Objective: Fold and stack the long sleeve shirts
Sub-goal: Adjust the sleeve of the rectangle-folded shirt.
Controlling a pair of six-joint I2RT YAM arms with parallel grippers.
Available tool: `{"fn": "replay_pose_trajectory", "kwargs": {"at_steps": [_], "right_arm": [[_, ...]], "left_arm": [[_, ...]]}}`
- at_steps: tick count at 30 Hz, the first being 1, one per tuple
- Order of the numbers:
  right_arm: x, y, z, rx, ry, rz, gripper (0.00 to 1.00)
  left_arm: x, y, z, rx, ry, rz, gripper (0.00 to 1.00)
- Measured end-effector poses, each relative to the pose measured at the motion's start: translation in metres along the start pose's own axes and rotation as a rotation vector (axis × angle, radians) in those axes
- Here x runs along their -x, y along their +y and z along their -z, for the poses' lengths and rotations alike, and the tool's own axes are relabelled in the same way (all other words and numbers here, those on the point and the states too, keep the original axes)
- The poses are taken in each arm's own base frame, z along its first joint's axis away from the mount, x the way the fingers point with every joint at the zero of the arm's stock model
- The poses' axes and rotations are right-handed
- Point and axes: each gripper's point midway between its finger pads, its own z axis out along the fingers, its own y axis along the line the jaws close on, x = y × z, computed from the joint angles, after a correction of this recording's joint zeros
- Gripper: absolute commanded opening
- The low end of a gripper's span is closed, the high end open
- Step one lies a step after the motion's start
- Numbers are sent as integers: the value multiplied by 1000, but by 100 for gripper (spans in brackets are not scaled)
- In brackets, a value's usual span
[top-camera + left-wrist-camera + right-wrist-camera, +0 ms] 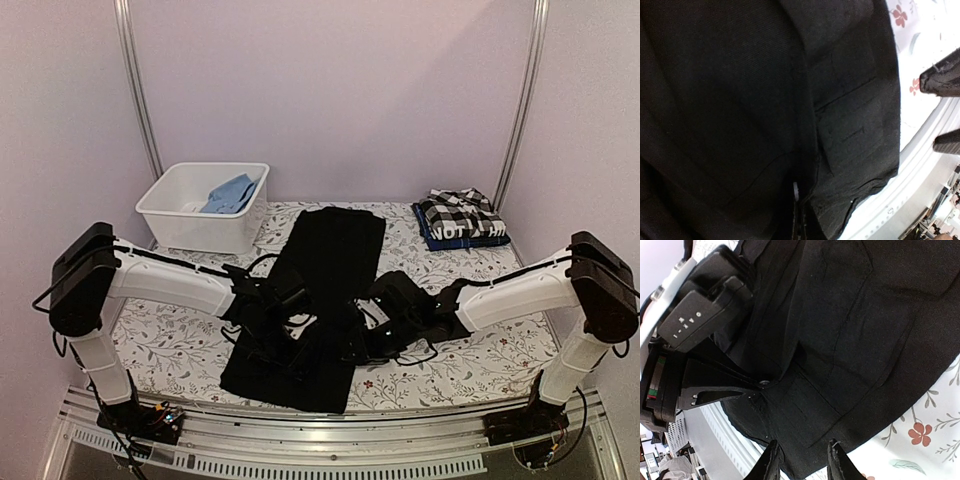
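Note:
A plain black long sleeve shirt (335,250) lies lengthwise down the middle of the flowered table, its near end bunched between both arms. My left gripper (290,322) is shut on a fold of this black cloth (730,100). In the left wrist view its jaws (801,222) are buried in the fold beside a small white button (796,192). My right gripper (804,465) hovers open over the shirt's near hem (805,410), with nothing pinched between its fingers. At the back right, a folded checked shirt (458,210) lies on a dark shirt with white lettering (462,236).
A white bin (175,222) holding blue cloth (230,193) stands at the back left. The metal rail of the table's near edge (300,450) runs just below the shirt's hem. The two grippers are close together, and the left gripper's body (705,315) shows in the right wrist view.

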Motion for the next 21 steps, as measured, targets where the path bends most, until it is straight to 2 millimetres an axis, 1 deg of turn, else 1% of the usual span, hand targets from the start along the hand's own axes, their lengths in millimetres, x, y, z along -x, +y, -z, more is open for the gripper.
{"fn": "replay_pose_trajectory", "kwargs": {"at_steps": [3, 6, 9, 14, 16, 19, 20, 21], "right_arm": [[-3, -4, -3, -23, 5, 0, 30], [3, -10, 3, -51, -20, -5, 30], [21, -17, 18, -60, -70, -16, 30], [67, -34, 49, -79, -191, -39, 30], [87, -42, 61, -88, -238, -44, 30], [119, -51, 78, -99, -307, -46, 31], [134, -55, 85, -103, -334, -45, 31], [147, -58, 89, -105, -355, -44, 32]], "left_arm": [[-1, 2, -2, 4, 7, 4, 2], [-1, 0, 0, 1, 3, 3, 2], [0, -5, 8, -14, -9, 0, 2], [-2, -12, 21, -30, -24, -8, 4], [-3, -13, 22, -31, -20, -9, 11], [-6, -14, 21, -30, -10, -6, 33], [-7, -13, 21, -25, -8, 2, 38], [-7, -12, 21, -18, -7, 3, 40]]}}
